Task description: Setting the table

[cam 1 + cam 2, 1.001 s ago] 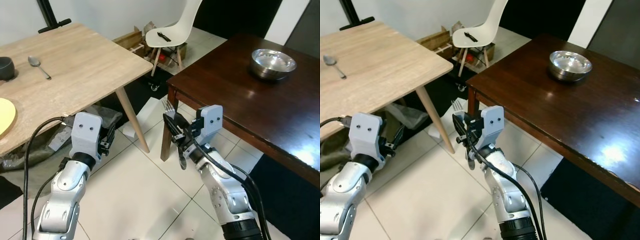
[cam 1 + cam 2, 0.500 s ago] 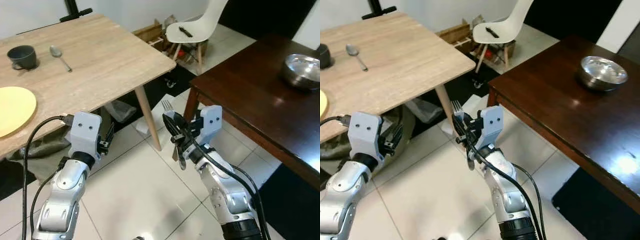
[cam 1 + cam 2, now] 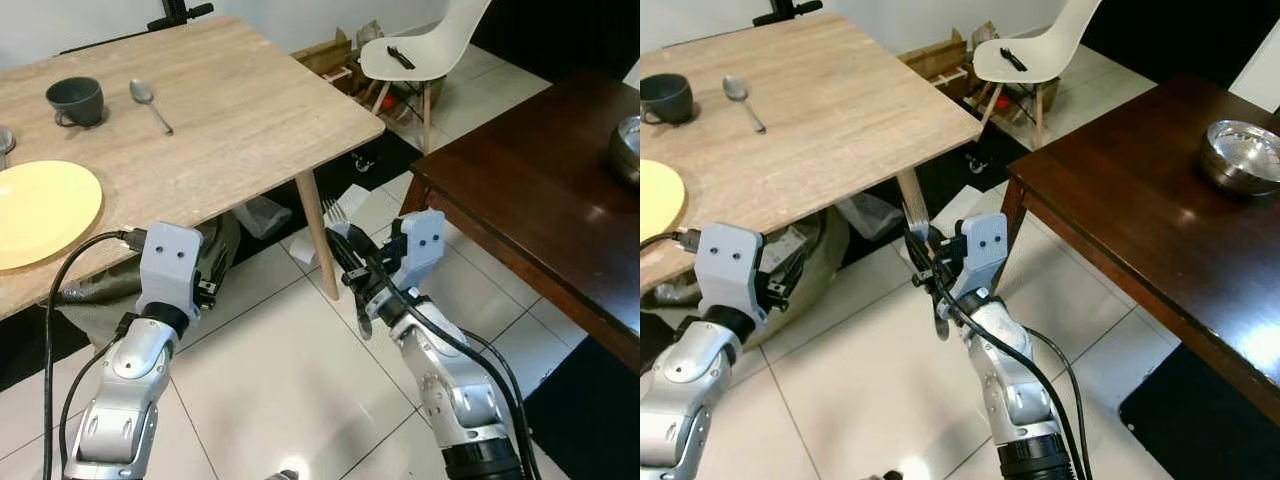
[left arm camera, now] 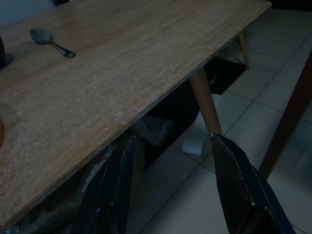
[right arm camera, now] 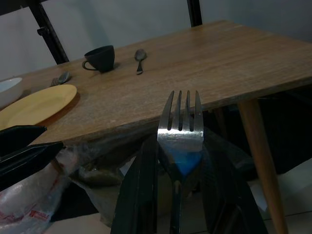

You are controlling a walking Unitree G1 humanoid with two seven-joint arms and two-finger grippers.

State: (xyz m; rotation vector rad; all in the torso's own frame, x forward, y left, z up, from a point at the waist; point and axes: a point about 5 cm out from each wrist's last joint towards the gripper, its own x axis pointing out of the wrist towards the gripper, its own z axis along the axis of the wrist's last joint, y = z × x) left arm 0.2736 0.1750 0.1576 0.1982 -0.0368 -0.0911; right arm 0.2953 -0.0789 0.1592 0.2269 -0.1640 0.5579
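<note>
My right gripper [image 3: 352, 262] is shut on a silver fork [image 3: 335, 212], held tines up over the tiled floor between two tables. In the right wrist view the fork [image 5: 180, 122] stands upright between the black fingers [image 5: 141, 185]. To the left is a light wooden table [image 3: 250, 110] with a yellow plate [image 3: 40, 212], a dark cup [image 3: 77, 98] and a spoon [image 3: 150, 100]. My left gripper [image 4: 173, 141] is open and empty, low beside that table's front edge.
A dark brown table [image 3: 540, 200] stands to the right, with a steel bowl [image 3: 1245, 155] on it. A white chair [image 3: 430, 45] stands behind, beside cardboard boxes. Bags lie under the light table. A white dish [image 5: 9, 90] and more cutlery lie beyond the plate.
The camera has swung left toward the light table, bringing the plate and cup into view. Both arms keep their pose; the fork stays in the right gripper.
</note>
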